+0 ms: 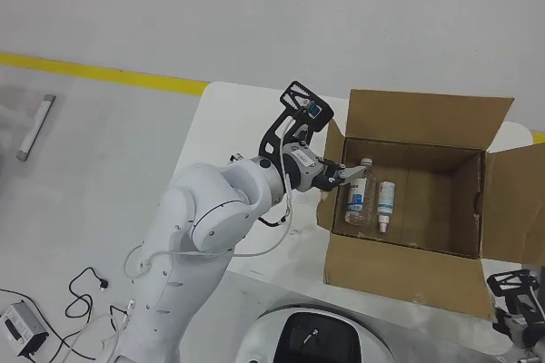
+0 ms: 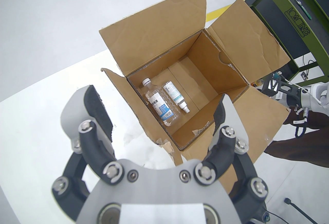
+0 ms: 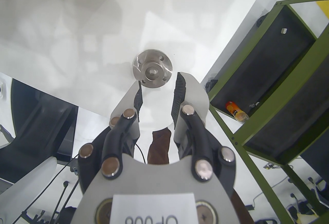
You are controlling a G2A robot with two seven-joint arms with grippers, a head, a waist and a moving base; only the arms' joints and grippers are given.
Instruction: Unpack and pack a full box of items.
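A white table (image 1: 227, 118) stands on a grey floor (image 1: 91, 145) crossed by a yellow line (image 1: 91, 71). One open cardboard box (image 1: 409, 259) sits at the right of the top view. Two bottles lie side by side inside it, by its left wall: a clear bottle (image 1: 357, 195) and a smaller spray bottle (image 1: 386, 204). The left gripper (image 1: 352, 172) hovers at that rim, jaws released. The right wrist view adds the right gripper (image 3: 160, 81), jaws apart and empty, one metal flange (image 3: 152, 72) and a green rack (image 3: 257, 96).

box (image 2: 159, 37): plain brown cardboard | large bottle (image 2: 159, 105): clear, white cap, blue-and-white label | small bottle (image 2: 174, 93): white, teal label | counter (image 2: 38, 119): white | floor (image 1: 91, 127): grey, yellow stripe | rack (image 3: 282, 96): olive-green frame, black shelves
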